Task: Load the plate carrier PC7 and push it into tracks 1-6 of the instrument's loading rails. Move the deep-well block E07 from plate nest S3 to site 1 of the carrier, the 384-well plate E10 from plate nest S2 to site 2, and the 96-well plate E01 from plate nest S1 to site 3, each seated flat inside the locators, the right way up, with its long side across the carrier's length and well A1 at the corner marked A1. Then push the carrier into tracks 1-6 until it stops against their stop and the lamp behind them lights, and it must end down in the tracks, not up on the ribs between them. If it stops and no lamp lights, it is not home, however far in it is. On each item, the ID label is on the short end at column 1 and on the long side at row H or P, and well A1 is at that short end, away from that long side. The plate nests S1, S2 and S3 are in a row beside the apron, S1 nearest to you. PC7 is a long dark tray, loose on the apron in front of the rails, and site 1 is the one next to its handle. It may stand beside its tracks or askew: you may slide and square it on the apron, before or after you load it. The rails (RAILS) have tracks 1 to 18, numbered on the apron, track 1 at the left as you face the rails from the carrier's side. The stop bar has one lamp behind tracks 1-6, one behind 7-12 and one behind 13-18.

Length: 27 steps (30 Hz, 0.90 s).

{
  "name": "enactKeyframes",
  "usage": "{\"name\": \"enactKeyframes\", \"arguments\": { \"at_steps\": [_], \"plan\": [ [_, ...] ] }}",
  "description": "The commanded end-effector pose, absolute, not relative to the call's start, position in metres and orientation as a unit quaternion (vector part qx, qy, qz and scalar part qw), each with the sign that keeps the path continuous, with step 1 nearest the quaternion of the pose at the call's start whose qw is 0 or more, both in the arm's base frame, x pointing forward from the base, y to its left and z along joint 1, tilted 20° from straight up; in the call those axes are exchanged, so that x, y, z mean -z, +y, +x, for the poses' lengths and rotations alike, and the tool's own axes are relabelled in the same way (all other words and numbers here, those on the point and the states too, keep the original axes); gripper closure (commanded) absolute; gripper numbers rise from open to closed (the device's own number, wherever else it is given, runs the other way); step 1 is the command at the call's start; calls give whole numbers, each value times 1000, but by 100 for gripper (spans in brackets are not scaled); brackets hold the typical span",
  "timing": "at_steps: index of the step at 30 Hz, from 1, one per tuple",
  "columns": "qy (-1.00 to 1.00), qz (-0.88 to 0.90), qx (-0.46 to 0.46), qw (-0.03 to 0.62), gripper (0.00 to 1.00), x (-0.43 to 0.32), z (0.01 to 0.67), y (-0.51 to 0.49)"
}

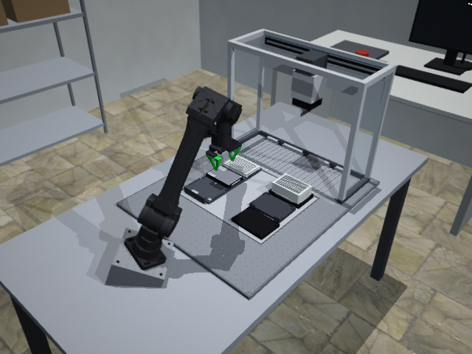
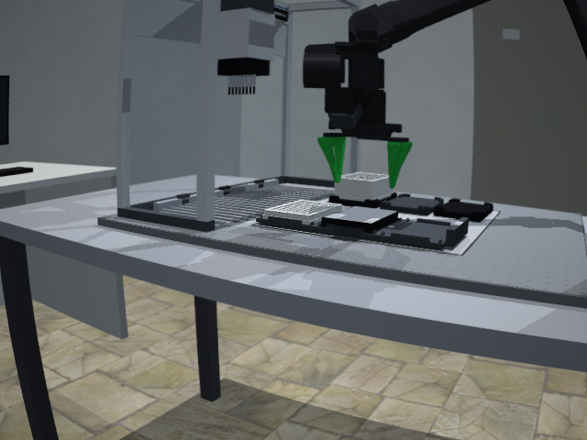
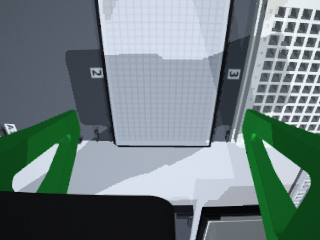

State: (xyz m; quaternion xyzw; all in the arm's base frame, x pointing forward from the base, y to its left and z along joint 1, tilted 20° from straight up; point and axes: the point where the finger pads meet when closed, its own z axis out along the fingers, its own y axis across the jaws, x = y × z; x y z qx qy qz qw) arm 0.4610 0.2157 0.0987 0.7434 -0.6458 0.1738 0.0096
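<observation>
My gripper [image 1: 223,163] [image 2: 364,182] [image 3: 161,119] is open and empty, a little above the 384-well plate E10 [image 1: 225,177] [image 2: 359,217] [image 3: 163,67]. That plate lies flat on the middle site of the dark carrier PC7 [image 1: 203,190] [image 2: 426,233] [image 3: 83,40], its long side across the carrier. The white 96-well plate E01 [image 1: 242,166] [image 2: 301,209] [image 3: 290,60] lies on the carrier site nearest the rails. The site at the handle end is bare. The tall white deep-well block E07 [image 1: 291,187] [image 2: 362,189] stands in the far plate nest.
The two nearer plate nests [image 1: 272,206] [image 1: 255,223] are dark and bare. The ribbed rails [image 1: 289,160] [image 2: 246,201] lie beyond the carrier under the instrument's white frame [image 1: 354,137], with its pipetting head [image 1: 307,91] overhead.
</observation>
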Motion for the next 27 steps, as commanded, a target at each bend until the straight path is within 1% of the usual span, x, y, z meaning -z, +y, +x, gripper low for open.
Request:
{"name": "enactKeyframes", "arguments": {
  "at_steps": [1,5,6,10,11,12,18,21,24,27],
  "plan": [
    [-649,737,-185,-33,4,-148,470,238],
    [-652,735,-185,-33,4,-157,469,237],
    [-649,739,-180,-15,4,-137,465,230],
    [-649,739,-180,-15,4,-137,465,229],
    [-650,737,-183,-20,0,-151,478,220],
    [-651,736,-185,-29,0,-162,480,214],
    [-650,736,-187,-28,0,-177,497,180],
    [-650,737,-184,-18,0,-174,506,163],
    [-650,735,-190,-27,0,-193,513,145],
    [-650,735,-190,-26,0,-194,516,139]
  ]
}}
